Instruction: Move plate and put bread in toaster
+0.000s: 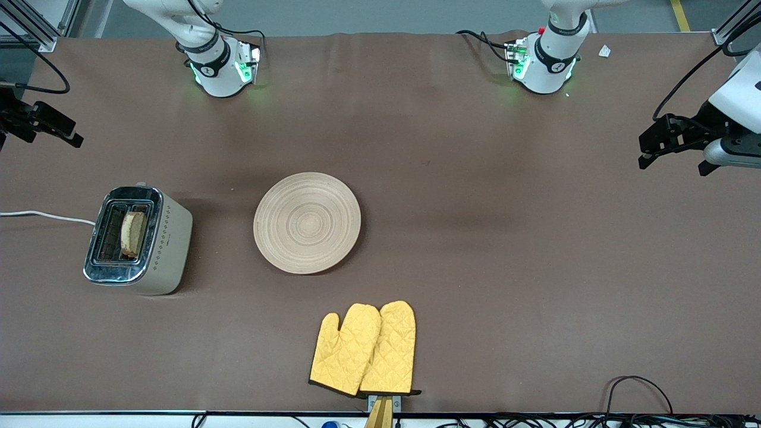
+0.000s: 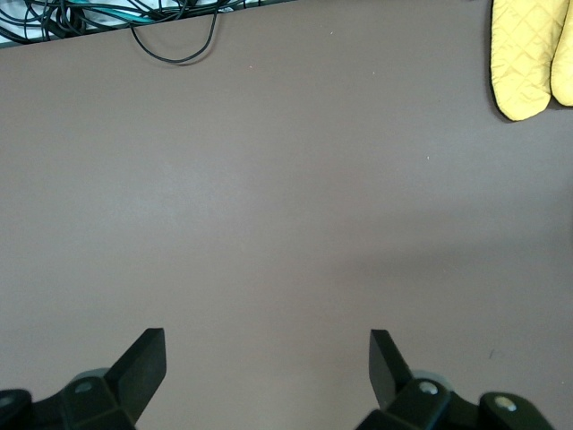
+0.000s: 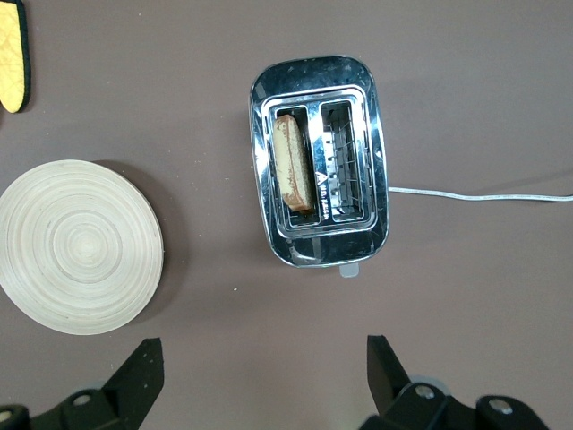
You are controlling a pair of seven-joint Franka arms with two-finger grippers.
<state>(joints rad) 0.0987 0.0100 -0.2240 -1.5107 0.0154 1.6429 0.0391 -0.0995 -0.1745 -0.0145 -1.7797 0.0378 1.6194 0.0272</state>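
Upright, bread stands along toaster's slot; both grippers spread.

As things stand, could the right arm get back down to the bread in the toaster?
Probably yes: the open right gripper hangs above the toaster, and the bread stands in a slot with nothing over it.

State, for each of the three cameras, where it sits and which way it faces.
Front view: high across the table, facing both bases; left gripper and right gripper wait open at the ends.
Left wrist view: looks down past its open fingers at bare table and the yellow quilted oven mitts.
Right wrist view: looks down on the chrome-topped toaster holding the speckled bread slice, and the round wooden plate.
Both wrist views share the mitts.
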